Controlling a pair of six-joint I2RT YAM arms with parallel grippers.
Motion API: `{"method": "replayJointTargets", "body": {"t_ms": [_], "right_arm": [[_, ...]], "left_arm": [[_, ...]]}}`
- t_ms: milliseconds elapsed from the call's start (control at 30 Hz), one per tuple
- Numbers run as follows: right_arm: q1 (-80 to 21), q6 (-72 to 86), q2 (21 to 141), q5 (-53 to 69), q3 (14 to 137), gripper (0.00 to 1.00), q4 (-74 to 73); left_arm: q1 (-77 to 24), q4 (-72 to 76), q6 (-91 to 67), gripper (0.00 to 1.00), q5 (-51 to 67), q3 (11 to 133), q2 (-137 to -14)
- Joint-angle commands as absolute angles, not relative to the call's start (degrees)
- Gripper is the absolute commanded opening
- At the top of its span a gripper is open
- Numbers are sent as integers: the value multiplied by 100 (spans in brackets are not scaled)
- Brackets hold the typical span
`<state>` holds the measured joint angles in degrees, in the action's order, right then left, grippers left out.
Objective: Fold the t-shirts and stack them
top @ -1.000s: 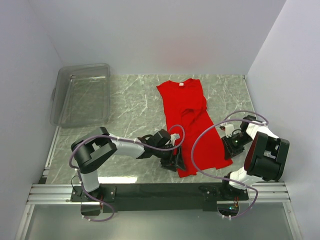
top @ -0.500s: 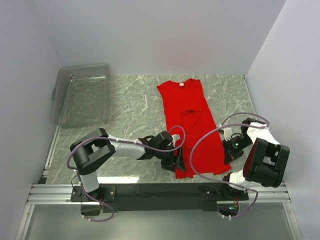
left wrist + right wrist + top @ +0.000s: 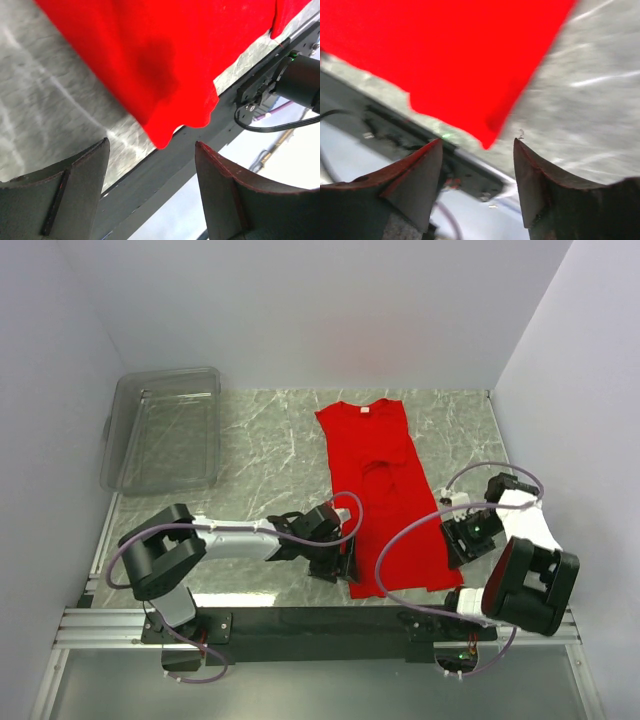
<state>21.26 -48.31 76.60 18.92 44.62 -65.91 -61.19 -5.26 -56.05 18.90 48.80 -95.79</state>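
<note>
The red t-shirt (image 3: 385,490) lies lengthwise on the marble table, folded narrow, its white neck label at the far end and its hem near the front edge. My left gripper (image 3: 345,565) is open and empty beside the hem's left corner. In the left wrist view the hem corner (image 3: 165,140) hangs just ahead of the spread fingers (image 3: 75,185). My right gripper (image 3: 458,540) is open and empty beside the hem's right corner. In the right wrist view that corner (image 3: 487,135) sits just ahead of the gap between the fingers (image 3: 545,185).
A clear plastic bin (image 3: 165,430) stands at the back left. The black base rail (image 3: 320,625) runs along the table's front edge, close behind both grippers. White walls close in the table on three sides.
The right gripper has opened wider and risen a little. The shirt now lies straighter.
</note>
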Motion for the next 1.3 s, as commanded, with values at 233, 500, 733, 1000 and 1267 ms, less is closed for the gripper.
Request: {"method": "replayJointTargets", "body": {"t_ms": [233, 500, 733, 1000, 1267], "right_arm": [[2153, -7432, 5837, 2160, 4298, 70, -5959], [2153, -7497, 5494, 2891, 4403, 70, -6319], [2153, -8137, 5010, 3006, 4175, 70, -6565], [2145, -8929, 4912, 3278, 4192, 70, -6759], [2153, -9158, 5019, 3296, 4272, 70, -6961]], "left_arm": [[-6372, -519, -5423, 74, 1978, 4587, -9289], [-6530, -651, -5835, 66, 1977, 5168, -10045], [-6697, -730, -6319, 56, 1960, 5291, -10450], [-6732, -756, -6609, 35, 1758, 5352, -10696], [-6732, -712, -6706, 10, 1389, 5317, -10565]]}}
